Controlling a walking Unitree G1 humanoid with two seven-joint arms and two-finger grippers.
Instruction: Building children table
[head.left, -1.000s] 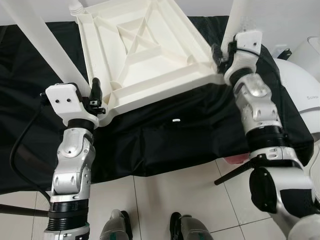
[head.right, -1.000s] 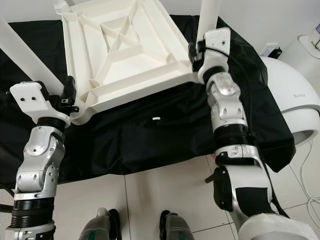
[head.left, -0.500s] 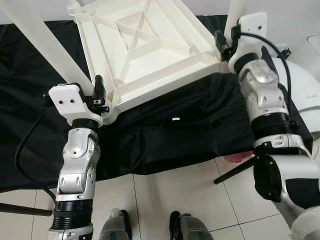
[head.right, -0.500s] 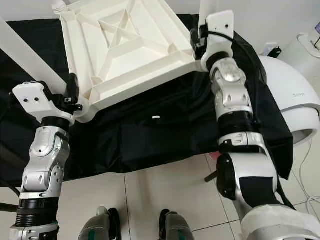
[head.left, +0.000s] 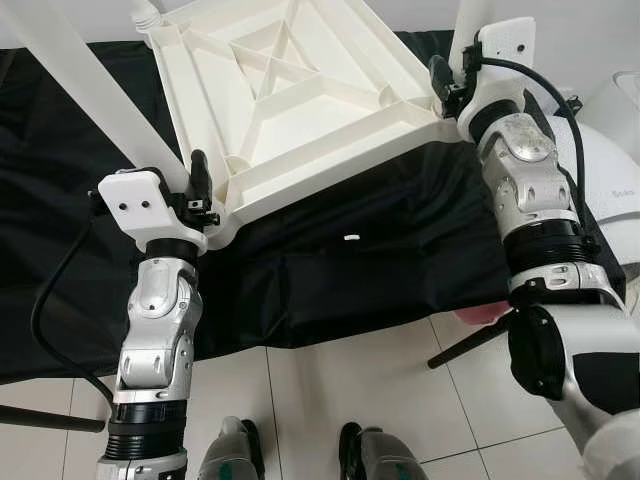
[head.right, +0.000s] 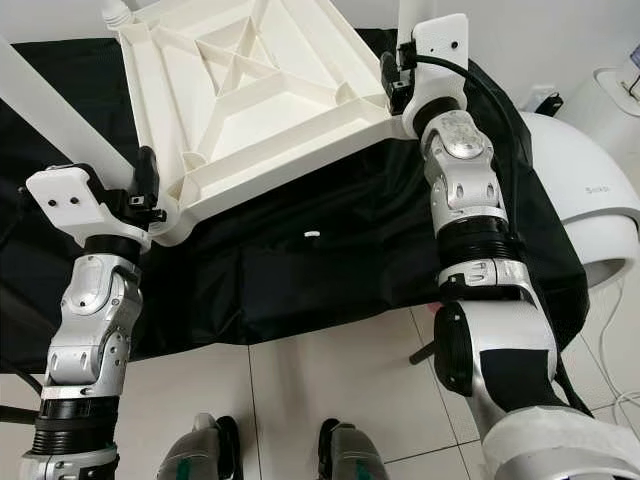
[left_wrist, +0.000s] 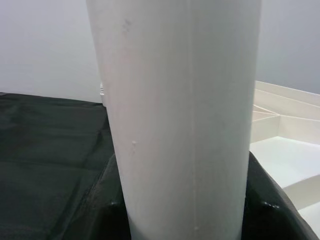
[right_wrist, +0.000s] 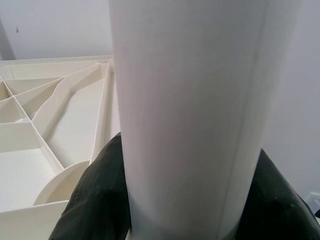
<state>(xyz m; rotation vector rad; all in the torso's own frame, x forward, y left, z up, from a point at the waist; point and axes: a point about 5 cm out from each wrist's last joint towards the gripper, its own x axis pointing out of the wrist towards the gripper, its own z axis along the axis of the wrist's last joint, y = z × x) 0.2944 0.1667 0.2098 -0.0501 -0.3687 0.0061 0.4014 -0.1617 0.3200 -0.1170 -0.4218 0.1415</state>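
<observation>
Upside-down white plastic table (head.left: 300, 110), its ribbed underside facing up, sits over a surface draped in black cloth (head.left: 380, 260). Round white legs already stand in the two near corners of the table: one leg (head.left: 85, 85) rises from the near left corner and another leg (head.left: 470, 30) from the near right corner. At the far left corner a short white stub (head.left: 148, 14) pokes up; whether that is a seated leg or an empty socket is too small to tell, and the far right corner is cut off by the frame.

Left gripper (head.left: 195, 195) is at the base of the near left leg, its black fingers (left_wrist: 265, 200) wrapped around the leg and pinching it, as the left wrist view shows from close up. Right gripper (head.left: 445, 85) is at the base of the near right leg, fingers (right_wrist: 95, 200) likewise closed around that leg, with the table's ribs just beside it.

By my reading, assembly is well along: both near legs look seated, and the grip on both suggests the table is being lifted, steadied or readied for turning over. Still to do, judging from this, is confirming the far legs and setting the table upright on the tiled floor (head.left: 330, 400). A small white bit (head.left: 350, 238) lies on the cloth, near the table's front edge.
</observation>
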